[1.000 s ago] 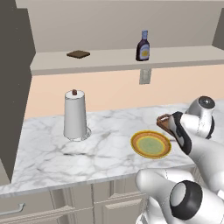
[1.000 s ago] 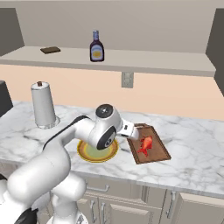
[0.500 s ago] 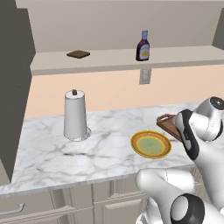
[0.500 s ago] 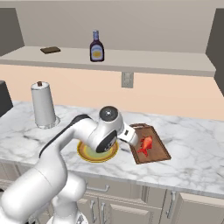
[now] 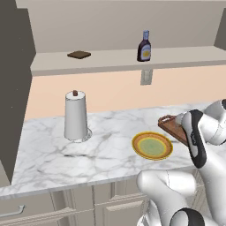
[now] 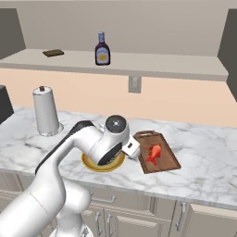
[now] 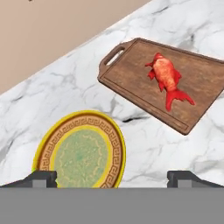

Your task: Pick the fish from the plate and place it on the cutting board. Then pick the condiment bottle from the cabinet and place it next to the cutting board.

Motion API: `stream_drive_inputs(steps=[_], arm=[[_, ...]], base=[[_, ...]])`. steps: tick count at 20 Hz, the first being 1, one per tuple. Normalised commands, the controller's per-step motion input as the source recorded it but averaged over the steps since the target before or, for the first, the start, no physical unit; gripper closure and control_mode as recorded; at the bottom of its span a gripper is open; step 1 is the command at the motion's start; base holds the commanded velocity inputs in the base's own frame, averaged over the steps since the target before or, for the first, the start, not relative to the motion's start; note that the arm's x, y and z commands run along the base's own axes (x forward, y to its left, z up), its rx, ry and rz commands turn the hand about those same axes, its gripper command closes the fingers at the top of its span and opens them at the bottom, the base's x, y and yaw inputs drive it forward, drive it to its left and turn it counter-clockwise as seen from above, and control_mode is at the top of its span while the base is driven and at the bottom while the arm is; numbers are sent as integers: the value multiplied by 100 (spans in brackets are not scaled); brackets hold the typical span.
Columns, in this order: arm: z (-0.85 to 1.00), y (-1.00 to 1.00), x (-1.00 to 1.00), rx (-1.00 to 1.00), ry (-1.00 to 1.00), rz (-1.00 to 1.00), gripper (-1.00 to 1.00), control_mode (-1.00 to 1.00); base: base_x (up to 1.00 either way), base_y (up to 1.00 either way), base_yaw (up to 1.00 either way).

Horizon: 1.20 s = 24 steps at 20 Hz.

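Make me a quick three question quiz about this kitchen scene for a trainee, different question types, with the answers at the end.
1. True or false: the fish lies on the cutting board.
2. Where does the condiment bottle stand? A) on the plate B) on the cabinet ledge C) beside the cutting board
3. Fill in: the hand is ____ and holds nothing.

Key
1. True; the plate has nothing on it.
2. B, on the cabinet, some way right of a small dark slab.
3. Open, its fingertips spread wide above the marble counter.
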Motion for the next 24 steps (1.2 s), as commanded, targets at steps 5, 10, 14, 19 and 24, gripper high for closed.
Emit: stream_drive_inputs(steps=[5,10,14,19,24], arm=[[8,31,-1,17,0,-10,-100,-100],[1,31,0,17,0,-9,-100,-100],[0,24,0,17,3,-7,-100,-100],[0,14,0,20,3,-6,-100,-100],[0,1,0,22,6,-6,-100,-100]], base=[[0,0,0],[0,0,0],[0,0,0],[0,0,0],[0,0,0]])
